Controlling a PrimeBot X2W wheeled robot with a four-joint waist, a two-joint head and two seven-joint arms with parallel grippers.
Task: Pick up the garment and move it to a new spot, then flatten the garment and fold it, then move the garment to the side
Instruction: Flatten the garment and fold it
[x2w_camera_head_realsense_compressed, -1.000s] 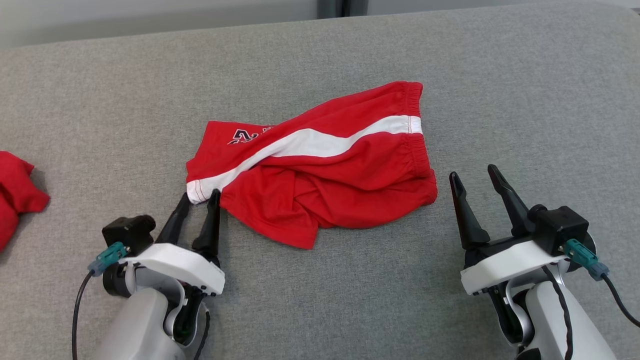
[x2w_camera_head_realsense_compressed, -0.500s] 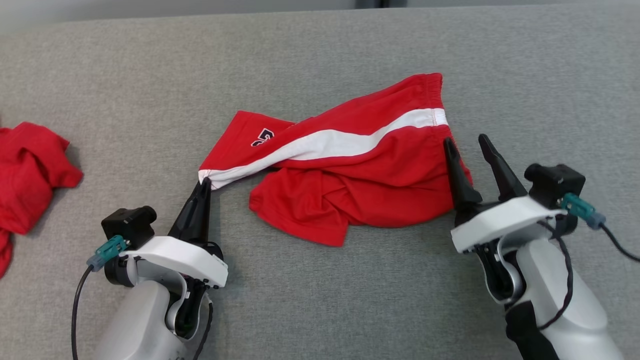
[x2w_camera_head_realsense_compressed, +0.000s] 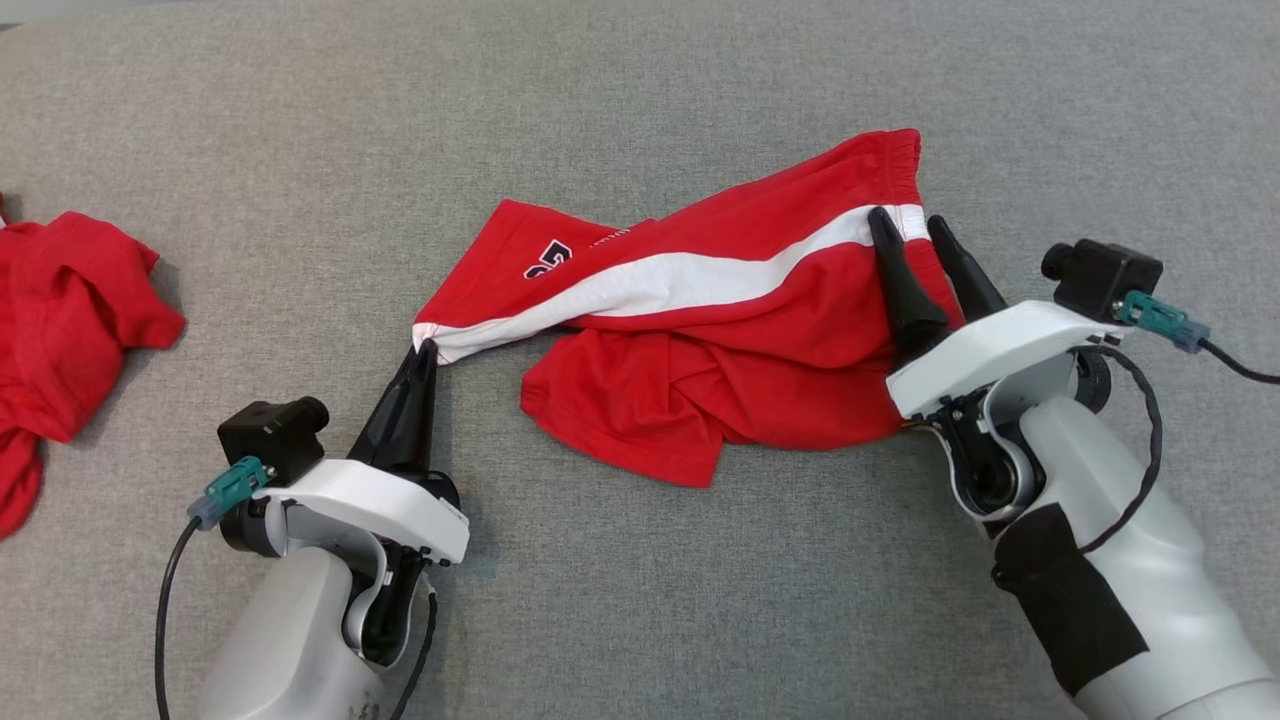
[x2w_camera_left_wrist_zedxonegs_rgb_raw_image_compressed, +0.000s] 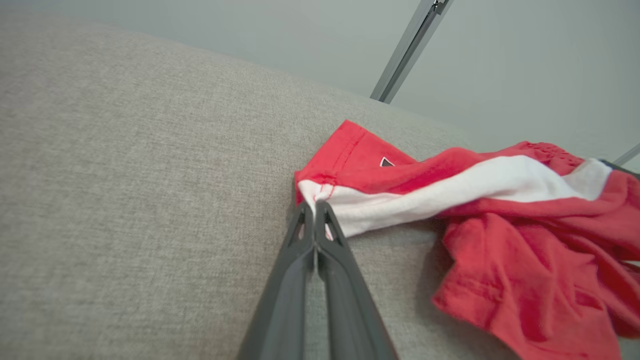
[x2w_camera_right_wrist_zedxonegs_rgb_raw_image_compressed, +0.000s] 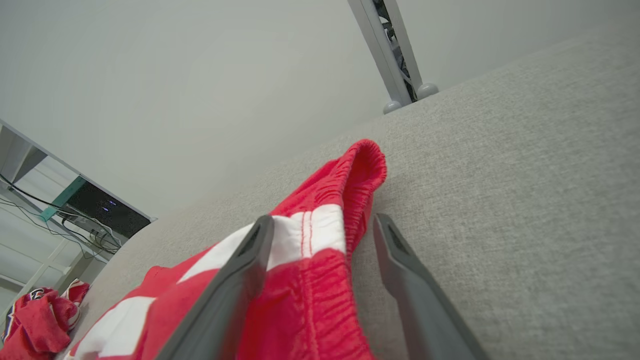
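Two grippers meet the red shorts (x2w_camera_head_realsense_compressed: 760, 310), which lie crumpled mid-surface. The left gripper (x2w_camera_head_realsense_compressed: 426, 348), fingers pressed together, pinches the hem corner at the white stripe's end, its pale forearm rising from the near edge of the grey fabric surface (x2w_camera_head_realsense_compressed: 640, 80). The right gripper (x2w_camera_head_realsense_compressed: 906, 218), fingers spread, straddles the elastic waistband, its arm slanting in from the near right corner. Another red garment (x2w_camera_head_realsense_compressed: 70, 300) sits bunched at the left edge, well apart

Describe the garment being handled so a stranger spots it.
Start at the middle of the grey padded surface. The red shorts lie there; unlike the bunched red heap at the left edge, a long white stripe crosses them, pinched by the left gripper.
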